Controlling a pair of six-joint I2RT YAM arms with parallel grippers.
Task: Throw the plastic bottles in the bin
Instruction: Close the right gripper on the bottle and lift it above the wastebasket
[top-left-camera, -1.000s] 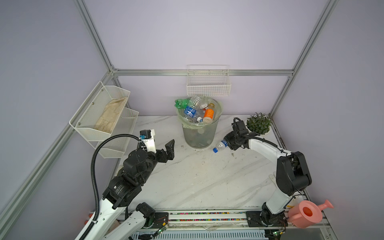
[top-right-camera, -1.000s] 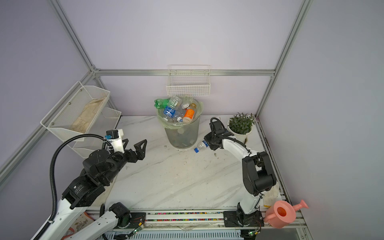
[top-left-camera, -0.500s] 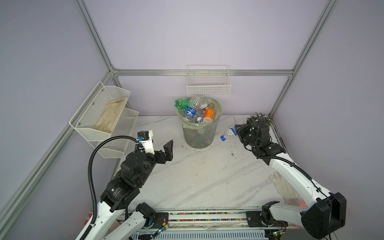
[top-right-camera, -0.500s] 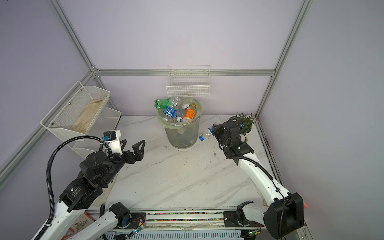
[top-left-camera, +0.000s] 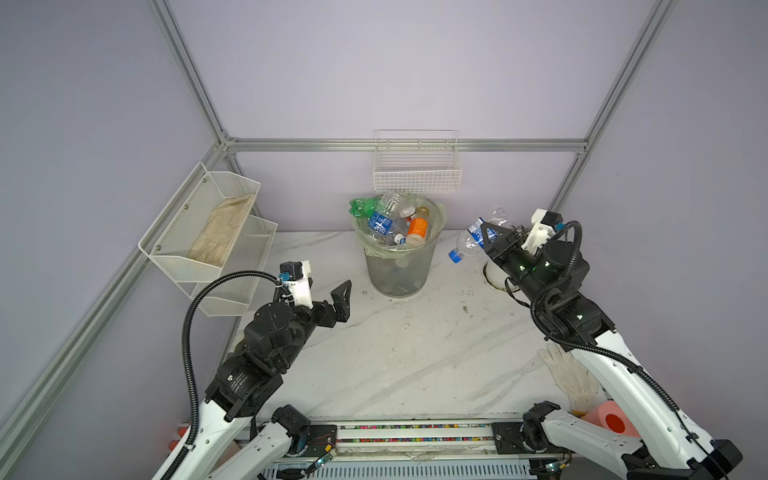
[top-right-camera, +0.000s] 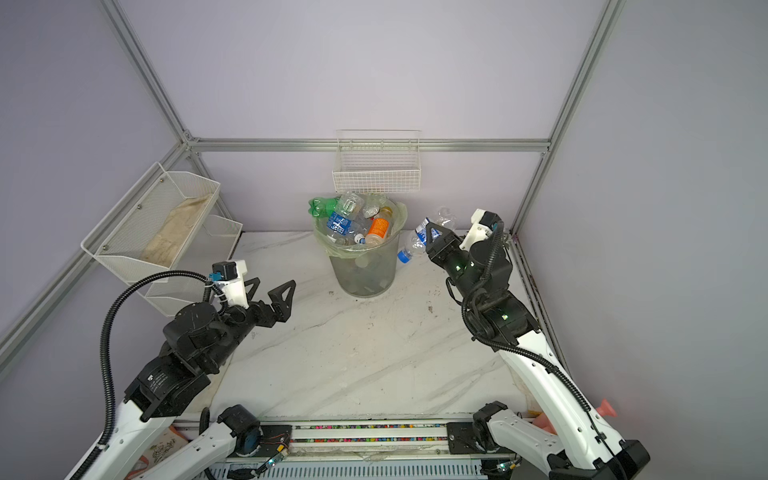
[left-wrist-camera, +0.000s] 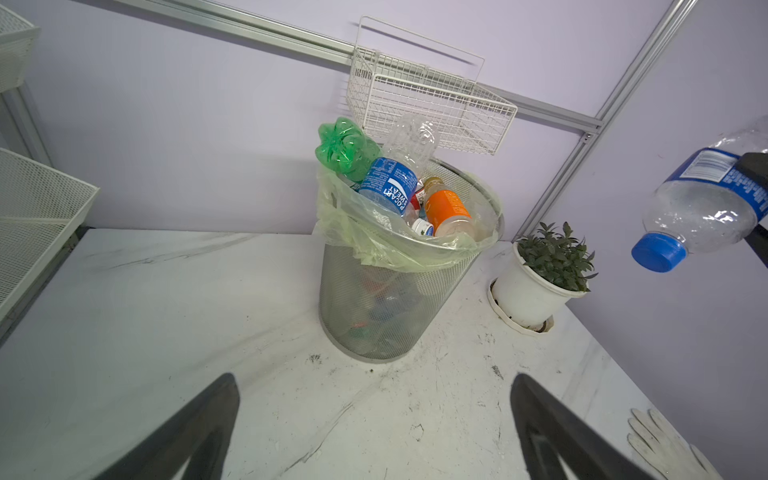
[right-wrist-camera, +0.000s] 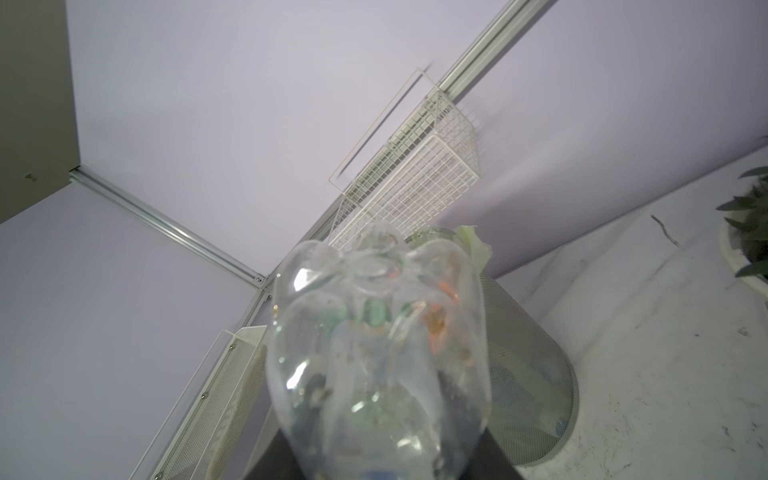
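The bin (top-left-camera: 397, 266) (top-right-camera: 361, 270) (left-wrist-camera: 399, 316), grey mesh with a pale green bag, stands at the back middle of the table. It is heaped with plastic bottles: a green one (top-left-camera: 360, 206), a blue-labelled one (top-left-camera: 380, 222) and an orange-labelled one (top-left-camera: 417, 227). My right gripper (top-left-camera: 488, 233) (top-right-camera: 434, 236) is shut on a clear blue-labelled bottle (top-left-camera: 473, 239) (left-wrist-camera: 702, 208) (right-wrist-camera: 374, 353). That bottle hangs in the air right of the bin's rim, its blue cap pointing down towards the bin. My left gripper (top-right-camera: 270, 287) (left-wrist-camera: 374, 380) is open and empty, left of the bin and in front of it.
A white wire basket (top-left-camera: 417, 174) hangs on the back wall above the bin. A white mesh two-tier shelf (top-left-camera: 208, 232) holds a cloth at the left. A potted plant (left-wrist-camera: 548, 266) stands right of the bin. A white glove (top-left-camera: 569, 374) and a pink watering can (top-left-camera: 611, 419) lie front right.
My right arm has lifted the bottle from table height beside the bin up and to the right, to about rim height. The left arm has barely moved.
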